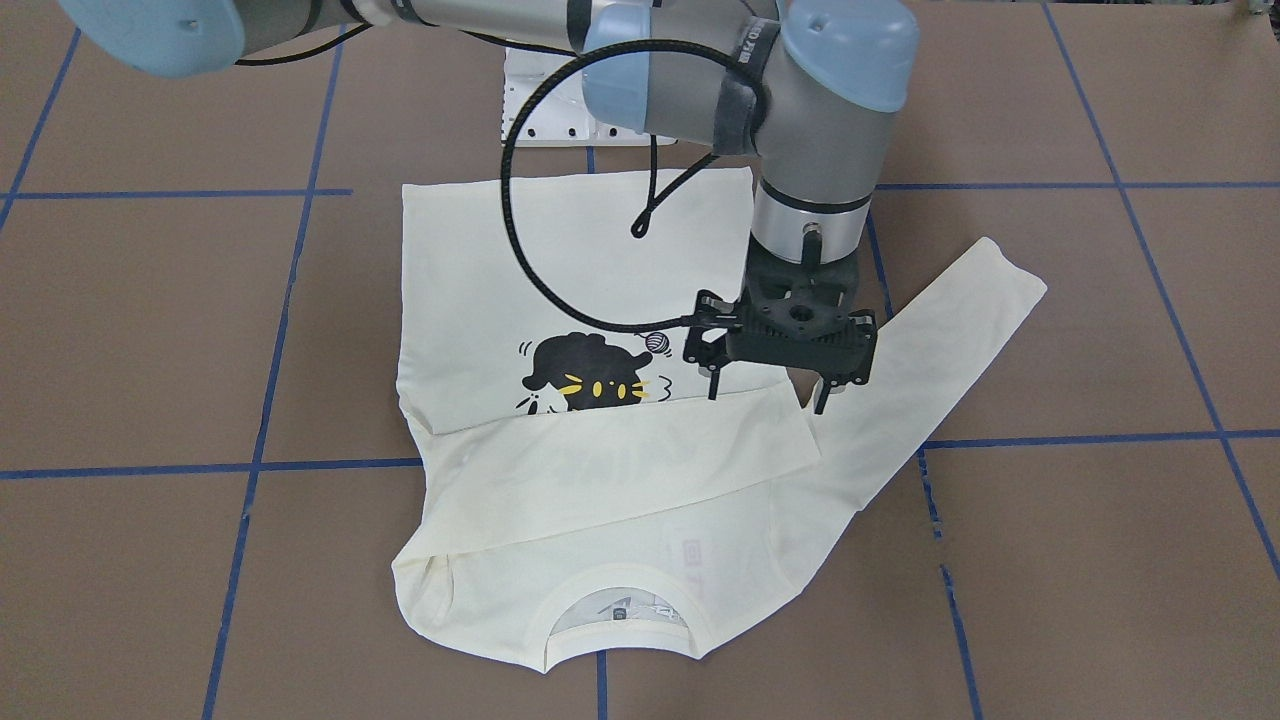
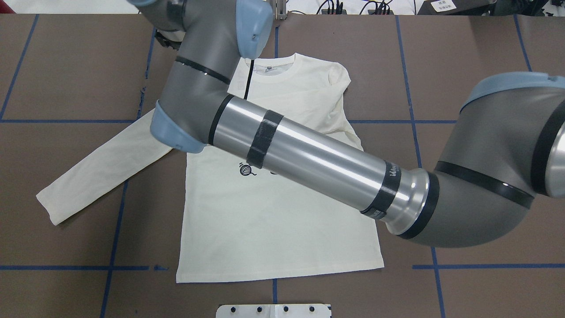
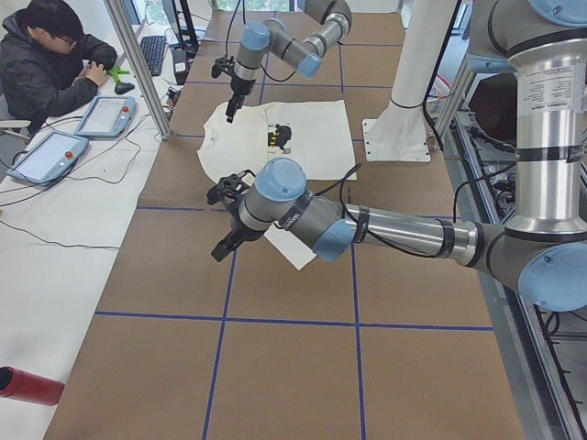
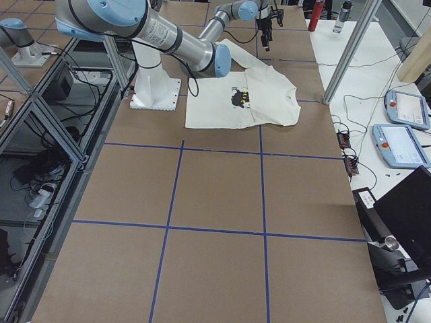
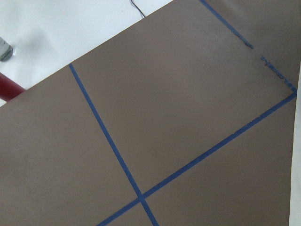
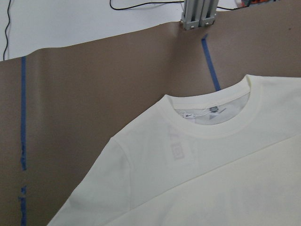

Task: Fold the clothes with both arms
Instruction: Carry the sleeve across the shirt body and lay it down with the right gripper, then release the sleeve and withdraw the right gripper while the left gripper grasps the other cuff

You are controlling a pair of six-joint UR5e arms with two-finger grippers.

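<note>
cream-white long-sleeved cat-print shirt (image 1: 560,250) lies face up on the brown blue-taped table (image 1: 1050,560). one sleeve (image 1: 620,460) is folded across the chest, the other sleeve (image 1: 950,340) is stretched out to the robot's left. black right gripper (image 1: 768,400) hangs over the folded cuff, fingers spread, empty. black left gripper (image 3: 222,249) is off the cloth near the stretched sleeve; can't tell if it's spread or closed. risks: silver-grey right arm (image 2: 309,159) spans the shirt, so a left-arm fold could clip it. low fingertips could also snag the cuff and undo the fold.
</note>
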